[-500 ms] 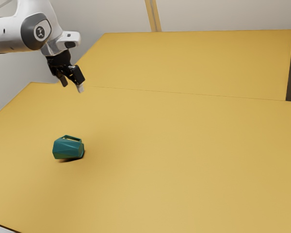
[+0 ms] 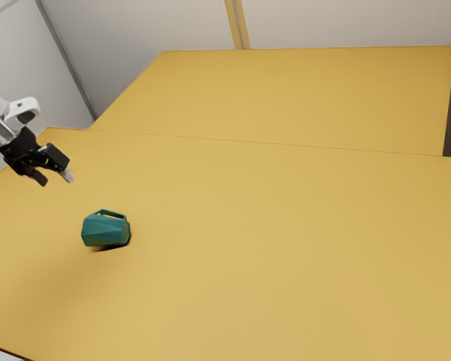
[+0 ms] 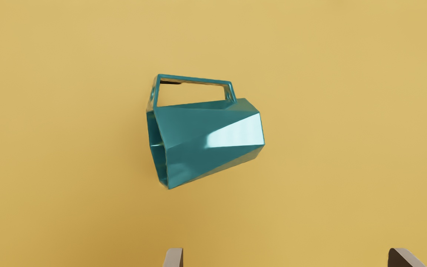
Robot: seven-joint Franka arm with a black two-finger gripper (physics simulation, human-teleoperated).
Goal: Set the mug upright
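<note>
My gripper (image 2: 56, 180) hangs above the table at the exterior view's left, up and to the left of the mug there, with air between them. A teal faceted mug (image 2: 106, 230) lies on its side on the table. In the wrist view the mug (image 3: 206, 137) shows its open mouth at one end and its angular handle along one side. The gripper (image 3: 285, 257) is open in that view, its two fingertips far apart with nothing between them.
The yellow table (image 2: 270, 248) stretches away toward the exterior view's right. Behind it, past a thin seam, stands another yellow surface (image 2: 301, 98), with pale walls beyond.
My arm and gripper have moved toward the exterior view's left and lower in that view. The mug lies as before.
</note>
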